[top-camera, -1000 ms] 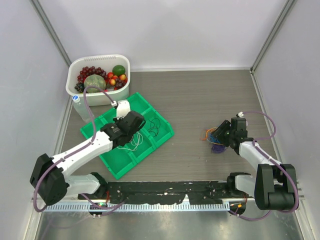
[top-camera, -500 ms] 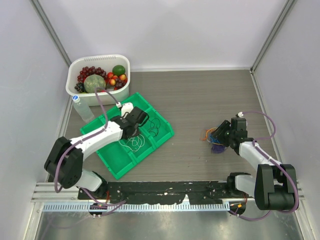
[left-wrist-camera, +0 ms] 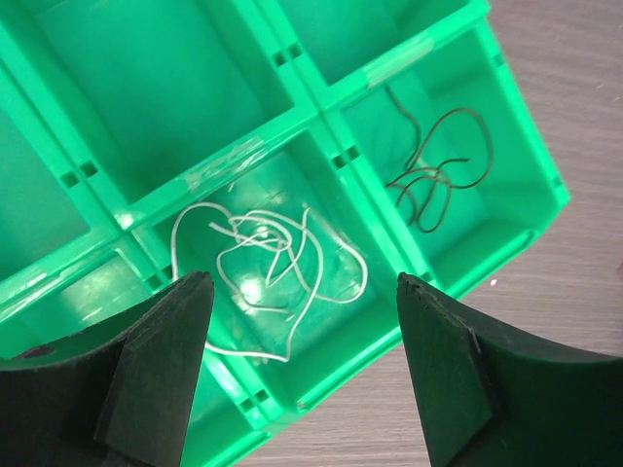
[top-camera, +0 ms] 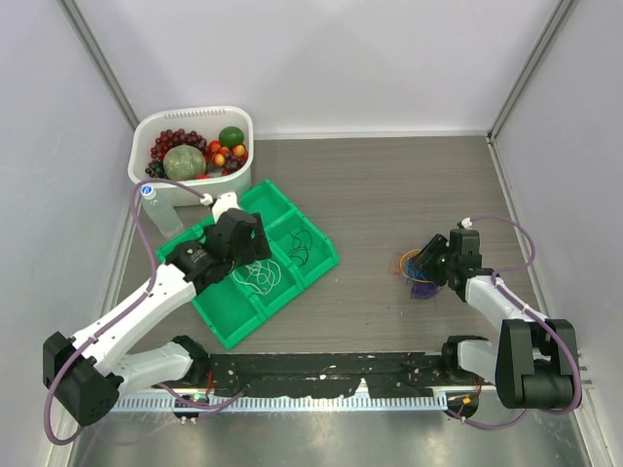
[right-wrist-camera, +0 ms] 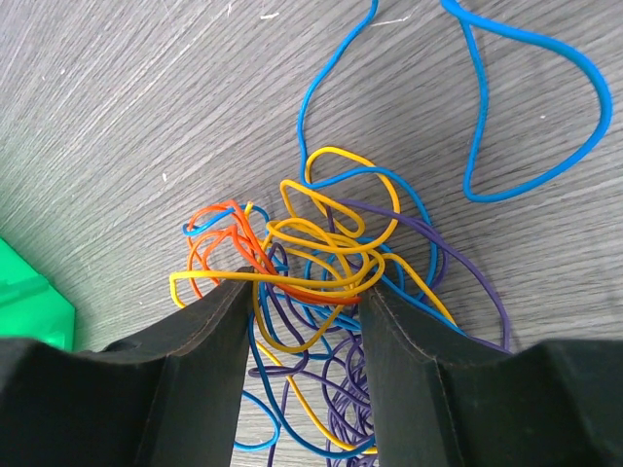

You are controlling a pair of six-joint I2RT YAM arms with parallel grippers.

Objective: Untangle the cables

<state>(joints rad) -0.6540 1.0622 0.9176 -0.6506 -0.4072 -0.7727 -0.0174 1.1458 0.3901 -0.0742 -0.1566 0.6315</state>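
A tangle of cables (right-wrist-camera: 331, 255), yellow, orange, blue and purple, lies on the table at the right (top-camera: 417, 274). My right gripper (right-wrist-camera: 310, 285) is down on it, jaws apart, with loose strands running between and over the fingertips. One blue loop (right-wrist-camera: 531, 107) spreads out beyond the heap. A white cable (left-wrist-camera: 273, 268) lies loose in a compartment of the green tray (left-wrist-camera: 292, 126), and a black cable (left-wrist-camera: 438, 165) lies in the compartment beside it. My left gripper (left-wrist-camera: 302, 282) hangs wide open above the white cable, touching nothing.
The green tray (top-camera: 219, 326) sits at the left centre of the table. Behind it stands a white basket (top-camera: 243, 146) of fruit, with a clear bottle (top-camera: 156, 209) beside it. A corner of the tray (right-wrist-camera: 29, 302) shows in the right wrist view.
My left gripper has opened and let the white cable drop into its tray compartment, and the arm has swung back to the left. The right arm has not moved.
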